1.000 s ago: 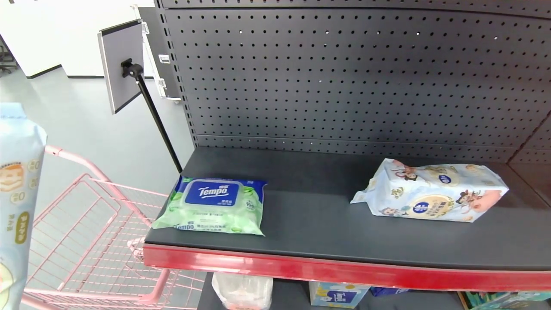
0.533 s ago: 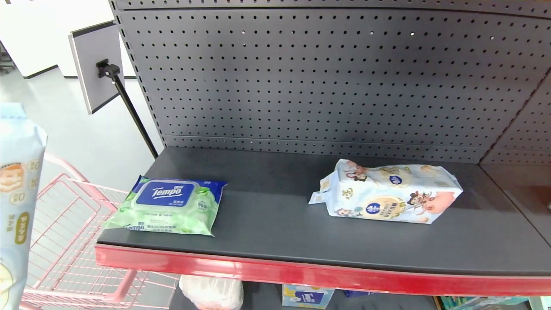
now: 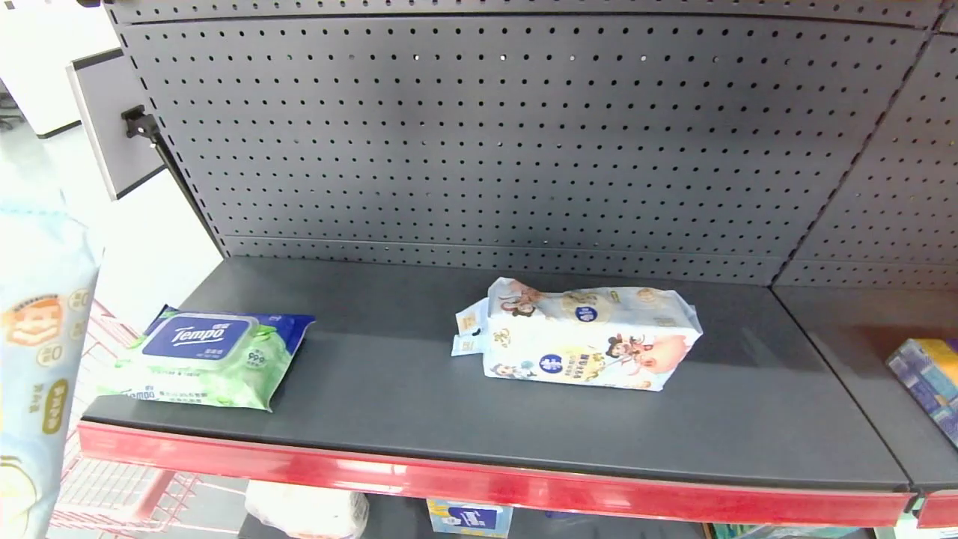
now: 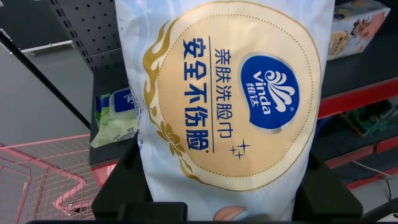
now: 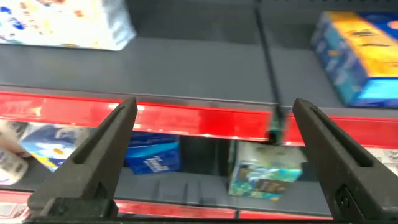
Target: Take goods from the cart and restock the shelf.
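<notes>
The pale blue pack (image 3: 41,337) stands upright in the air at the robot's far left, off the left end of the shelf (image 3: 479,389) and above the pink cart (image 3: 120,486), not touching the shelf board. The left gripper (image 4: 224,193) is clamped on the pack's lower part, with one dark finger (image 4: 124,183) against each side, and the pack's round gold and blue label faces the wrist camera. Beyond the pack, at the front left corner of the shelf, the green wipes (image 3: 206,355) lie flat with their blue lid up, close to the red front edge. A cartoon pack (image 3: 580,333) lies on its side near the middle of the board, well apart from the wipes, with its crimped end toward them. Behind both rises the grey pegboard (image 3: 479,150). On the neighbouring board to the right lies a blue and yellow box (image 3: 928,382). The right gripper (image 5: 214,162) hangs in front of the red edge, low, near the join between the two boards; its fingers stand wide apart with nothing between them. Under the shelf, on the lower level, sit a white bag (image 3: 307,513) and a small blue carton (image 3: 468,518). A grey sign (image 3: 101,120) on a black rod stands past the shelf's left end.
</notes>
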Motion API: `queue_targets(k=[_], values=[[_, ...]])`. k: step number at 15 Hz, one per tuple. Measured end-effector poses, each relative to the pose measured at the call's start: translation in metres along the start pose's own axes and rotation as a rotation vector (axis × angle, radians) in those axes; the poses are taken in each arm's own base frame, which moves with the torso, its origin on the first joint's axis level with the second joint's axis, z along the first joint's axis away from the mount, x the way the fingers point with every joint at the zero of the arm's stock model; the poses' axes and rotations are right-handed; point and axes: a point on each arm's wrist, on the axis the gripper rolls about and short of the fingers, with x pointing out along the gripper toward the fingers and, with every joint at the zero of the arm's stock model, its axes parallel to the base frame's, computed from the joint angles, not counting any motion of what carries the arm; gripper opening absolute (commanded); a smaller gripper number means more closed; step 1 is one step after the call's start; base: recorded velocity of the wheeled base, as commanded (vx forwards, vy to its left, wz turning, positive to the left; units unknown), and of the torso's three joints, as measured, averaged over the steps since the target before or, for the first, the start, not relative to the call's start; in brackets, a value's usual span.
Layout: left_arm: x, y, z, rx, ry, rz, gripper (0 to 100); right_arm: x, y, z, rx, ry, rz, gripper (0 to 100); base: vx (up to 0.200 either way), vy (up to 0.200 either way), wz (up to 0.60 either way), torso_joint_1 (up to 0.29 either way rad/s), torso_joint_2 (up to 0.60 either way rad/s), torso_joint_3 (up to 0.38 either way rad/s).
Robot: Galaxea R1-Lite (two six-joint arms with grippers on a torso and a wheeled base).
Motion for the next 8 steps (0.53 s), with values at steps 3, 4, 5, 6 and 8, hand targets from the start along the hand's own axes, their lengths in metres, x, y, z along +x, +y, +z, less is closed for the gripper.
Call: queue_targets(k=[3,4,5,6,8], values=[[0.004,0.002,0.004,0.011,-0.022,-0.005,0,-0.005,0.000,0.047,0.039,-0.078,0.029,100,0.000,0.000,0.00,0.000,0.00,0.000],[0.008,0.003,0.006,0.020,-0.024,-0.004,0,-0.003,0.000,0.075,0.052,-0.088,0.055,100,0.000,0.000,0.00,0.000,0.00,0.000],[0.011,0.005,0.009,0.033,-0.040,-0.002,0,0.005,0.000,0.099,0.056,-0.075,0.088,100,0.000,0.000,0.00,0.000,0.00,0.000],[0.016,0.006,0.012,0.039,-0.047,-0.001,0,0.020,0.001,0.126,0.052,-0.048,0.134,100,0.000,0.000,0.00,0.000,0.00,0.000],[0.025,0.009,0.016,0.040,-0.051,-0.006,0,0.066,0.006,0.166,0.030,0.009,0.255,100,0.000,0.000,0.00,0.000,0.00,0.000]])
